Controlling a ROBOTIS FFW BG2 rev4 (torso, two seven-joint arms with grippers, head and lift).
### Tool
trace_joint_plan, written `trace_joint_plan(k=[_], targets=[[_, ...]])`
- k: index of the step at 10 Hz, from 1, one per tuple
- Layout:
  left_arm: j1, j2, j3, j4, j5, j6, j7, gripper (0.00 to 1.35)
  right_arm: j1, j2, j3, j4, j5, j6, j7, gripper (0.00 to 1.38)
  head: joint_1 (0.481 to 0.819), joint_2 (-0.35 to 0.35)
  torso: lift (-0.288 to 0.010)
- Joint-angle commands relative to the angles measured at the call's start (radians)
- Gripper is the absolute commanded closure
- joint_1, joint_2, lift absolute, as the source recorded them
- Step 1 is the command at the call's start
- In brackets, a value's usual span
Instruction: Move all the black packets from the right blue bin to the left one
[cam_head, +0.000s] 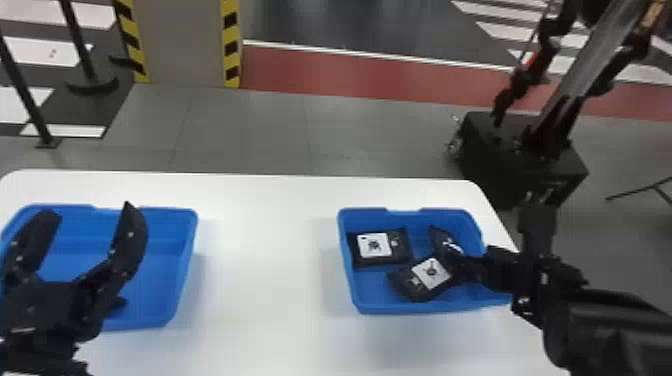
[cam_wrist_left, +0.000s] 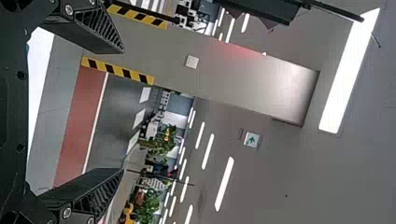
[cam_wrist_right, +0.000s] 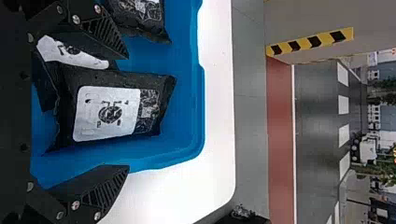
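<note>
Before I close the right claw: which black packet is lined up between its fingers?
The rightmost black packet; the other two lie further left in the right blue bin.

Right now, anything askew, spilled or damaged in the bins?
Slightly askew: in the right blue bin, the rightmost packet sits tilted, overlapping the middle packet, whereas the left packet lies flatter. Looks untidy, probably harmless. I see no spill or tear.
</note>
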Motion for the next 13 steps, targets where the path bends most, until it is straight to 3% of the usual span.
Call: trace_joint_plan(k=[1, 7, 11, 12, 13], targets=[[0.0, -0.004, 0.0, 0.0, -0.001, 0.0, 0.0, 0.13, -0.014, 0.0, 0.008, 0.028, 0.0, -0.003, 0.0, 0.2, 0.695, -0.201, -0.11], [0.0, -0.004, 0.005, 0.0, 0.0, 0.0, -0.01, 0.13, -0.034, 0.012, 0.021, 0.087, 0.008, -0.006, -0.006, 0.2, 0.695, -0.187, -0.11], [0.0, -0.004, 0.014, 0.0, 0.003, 0.025, -0.023, 0.13, -0.112, 0.015, 0.072, 0.202, 0.012, 0.026, -0.017, 0.23, 0.695, -0.18, -0.11], [0.002, -0.004, 0.019, 0.0, 0.005, 0.03, -0.025, 0.13, -0.12, 0.022, 0.075, 0.202, 0.017, 0.026, -0.021, 0.53, 0.695, -0.17, -0.11], [0.007, -0.004, 0.02, 0.0, 0.011, 0.03, -0.025, 0.13, -0.11, 0.029, 0.075, 0.195, 0.011, -0.033, -0.028, 1.14, 0.695, -0.164, -0.11]])
